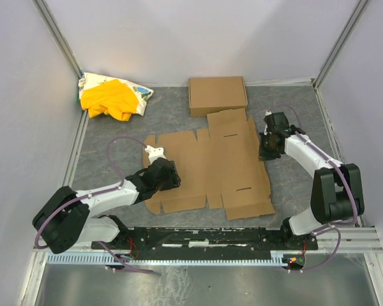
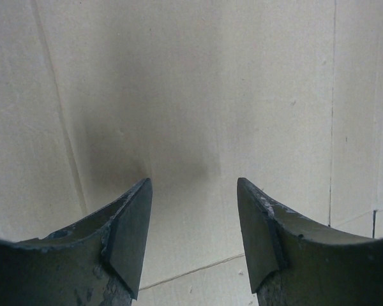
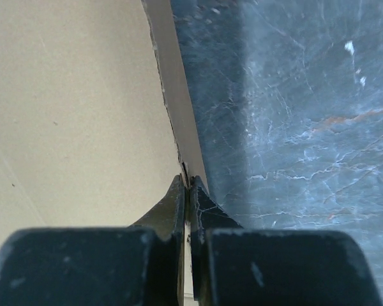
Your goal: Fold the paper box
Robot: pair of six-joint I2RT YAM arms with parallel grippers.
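The paper box (image 1: pixel 210 159) lies unfolded as a wide flat brown sheet in the middle of the table. My left gripper (image 1: pixel 169 178) hovers over the sheet's left part. In the left wrist view it (image 2: pixel 193 182) stands open, with only creased cardboard (image 2: pixel 198 95) showing between the fingers. My right gripper (image 1: pixel 266 151) is at the sheet's right edge. The right wrist view shows it (image 3: pixel 189 182) shut on the thin edge of the paper box (image 3: pixel 70 95), which runs away from the jaws, slightly raised off the dark marbled table (image 3: pixel 293 95).
A second, neat shallow brown carton (image 1: pixel 217 95) rests at the back, just beyond the sheet. A yellow cloth bundle (image 1: pixel 112 99) sits in the back left corner. White walls close in the table on three sides.
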